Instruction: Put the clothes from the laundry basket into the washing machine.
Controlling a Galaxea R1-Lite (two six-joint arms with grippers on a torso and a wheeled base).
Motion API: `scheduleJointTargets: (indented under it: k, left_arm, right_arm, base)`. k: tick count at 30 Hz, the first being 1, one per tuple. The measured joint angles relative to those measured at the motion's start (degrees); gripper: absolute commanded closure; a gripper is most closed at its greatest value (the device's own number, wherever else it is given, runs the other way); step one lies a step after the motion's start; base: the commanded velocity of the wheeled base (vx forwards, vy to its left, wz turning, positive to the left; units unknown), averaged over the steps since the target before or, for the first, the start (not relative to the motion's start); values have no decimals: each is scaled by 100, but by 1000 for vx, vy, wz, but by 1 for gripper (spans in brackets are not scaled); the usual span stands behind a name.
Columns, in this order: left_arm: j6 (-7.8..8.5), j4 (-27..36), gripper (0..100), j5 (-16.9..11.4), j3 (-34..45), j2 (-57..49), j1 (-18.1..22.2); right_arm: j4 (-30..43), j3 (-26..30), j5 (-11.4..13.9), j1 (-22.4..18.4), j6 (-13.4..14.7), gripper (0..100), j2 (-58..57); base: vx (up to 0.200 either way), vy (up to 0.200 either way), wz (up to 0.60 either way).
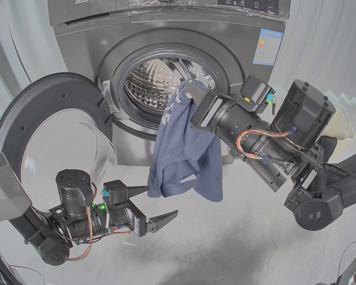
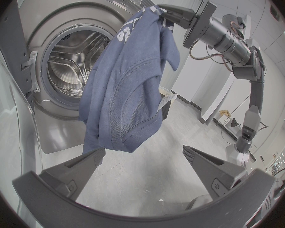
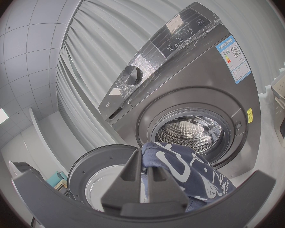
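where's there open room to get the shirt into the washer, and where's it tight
The drum looks bare, and its mouth is open on the door side. The other side is crowded by the shirt and right gripper. Bare floor lies beside the left gripper.

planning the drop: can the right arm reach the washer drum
Probably yes: the round grey door hangs open, with nothing between the right end effector gripping the navy cloth shirt and the steel drum.

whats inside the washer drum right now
Only bare perforated steel shows inside the drum, with no clothes in the visible part. The blue shirt hanging from the right gripper covers the drum's right side, so what lies there can't be checked.
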Motion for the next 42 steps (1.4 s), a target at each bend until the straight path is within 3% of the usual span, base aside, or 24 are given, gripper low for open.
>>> scheduleJointTargets:
  k: [7,25,26,42]
  left_arm:
    - [7,-669,0,344,-204,534,-56]
    - [11,-1051,0,796,-541,1019,-13]
    - [13,-1106,100,837,-546,1028,-9]
    - [-4,-1614,100,902,-480,1141,5]
  right_arm:
    - [-7,-2,-49,37,-2,100,-1]
    - [-117,22,-50,56,-22,100,-10]
    - [-115,22,-50,56,-22,100,-10]
    - [-115,105,-60,52,-38,100,-10]
  base:
    - [0,0,0]
    - [0,0,0]
    - [0,0,0]
    - [0,0,0]
